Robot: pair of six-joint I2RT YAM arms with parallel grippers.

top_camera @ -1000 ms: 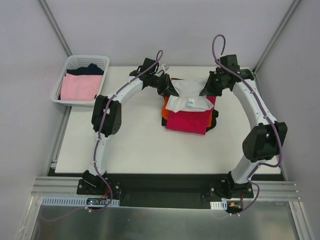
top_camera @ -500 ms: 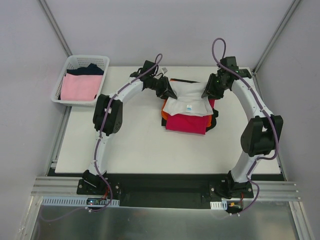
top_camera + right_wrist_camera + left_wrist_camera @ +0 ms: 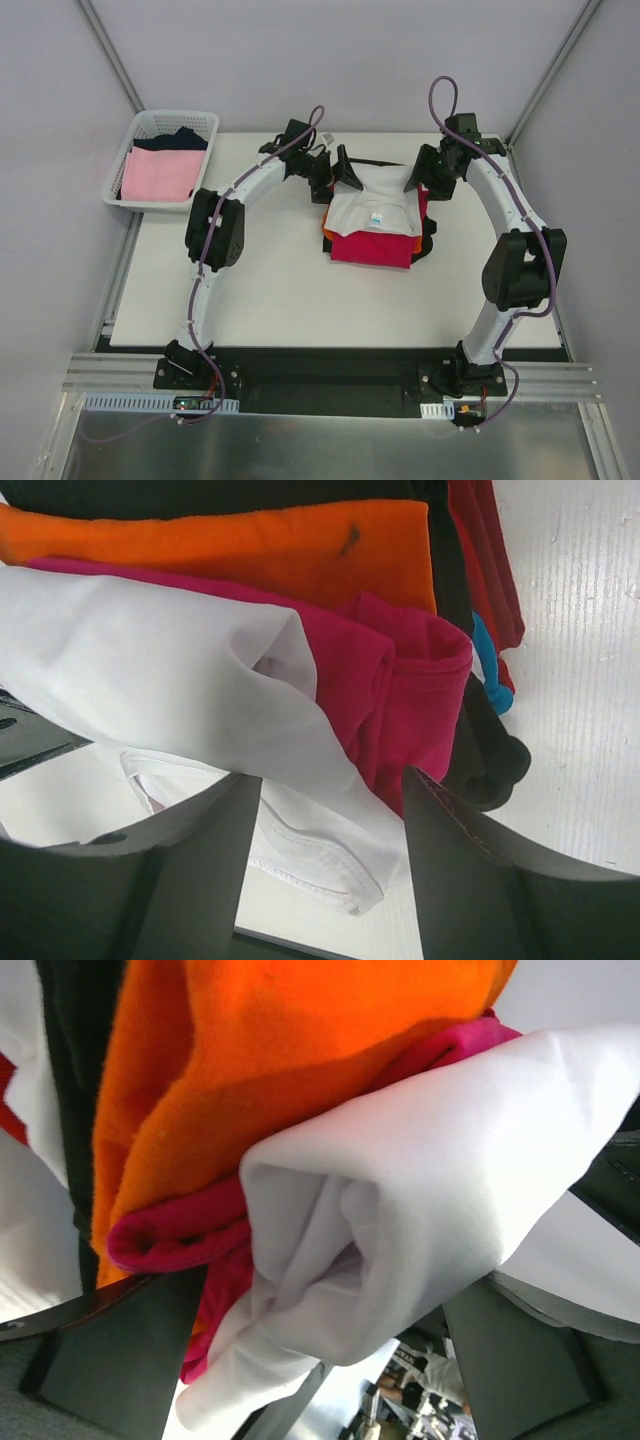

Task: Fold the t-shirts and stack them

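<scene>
A stack of folded t-shirts lies at the back middle of the table. The white t-shirt (image 3: 372,212) is on top, over a magenta-red one (image 3: 370,247), with an orange edge (image 3: 327,228) at the left and black cloth (image 3: 430,236) at the right. My left gripper (image 3: 341,172) stands open at the white shirt's back left corner. In the left wrist view the white fold (image 3: 400,1220) bulges between the spread fingers (image 3: 120,1360). My right gripper (image 3: 425,178) is open at the back right corner. There the white hem (image 3: 310,855) lies loose between the fingers (image 3: 500,880).
A white lattice basket (image 3: 176,116) stands off the table's back left corner, holding a pale pink shirt (image 3: 160,175) and a navy one (image 3: 180,138). The white table (image 3: 260,290) runs from the stack toward the arm bases. Grey walls close in on both sides.
Both grippers have opened and let go of the white shirt's back corners. The shirt, held stretched between them before, has settled narrower on the stack.
</scene>
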